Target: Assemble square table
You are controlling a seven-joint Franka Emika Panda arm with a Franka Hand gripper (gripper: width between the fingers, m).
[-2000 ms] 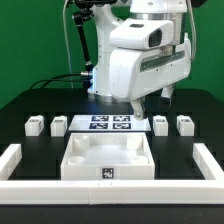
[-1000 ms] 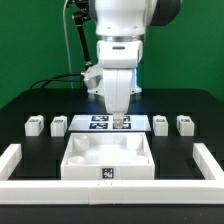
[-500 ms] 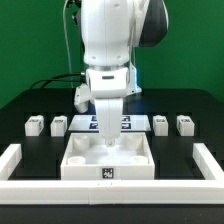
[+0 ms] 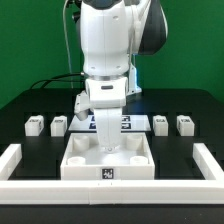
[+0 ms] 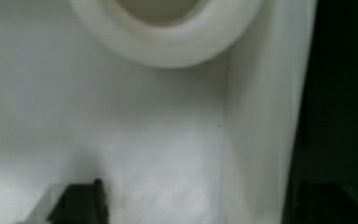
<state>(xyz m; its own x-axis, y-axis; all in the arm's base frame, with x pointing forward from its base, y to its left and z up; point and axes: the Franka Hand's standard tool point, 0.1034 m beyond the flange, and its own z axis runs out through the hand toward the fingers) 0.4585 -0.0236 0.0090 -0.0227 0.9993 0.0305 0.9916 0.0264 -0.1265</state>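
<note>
The square tabletop (image 4: 85, 168) lies on the table (image 4: 20, 100) at the exterior view's lower centre, with its legs (image 4: 34, 125) lined up behind, flanking the marker board (image 4: 125, 123). The arm (image 4: 108, 50) reaches low onto the tabletop's far wall, likely to grasp it. The jaws stand mostly open.

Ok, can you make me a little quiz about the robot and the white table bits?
1. How many legs lie on the black table?
2. True or false: the arm hangs right over the tabletop.
3. In the exterior view, the marker board lies: A) behind the tabletop, between the two pairs of legs; B) flat on the tabletop; C) stacked on a leg.
Key: 1) four; 2) true; 3) A.
</note>
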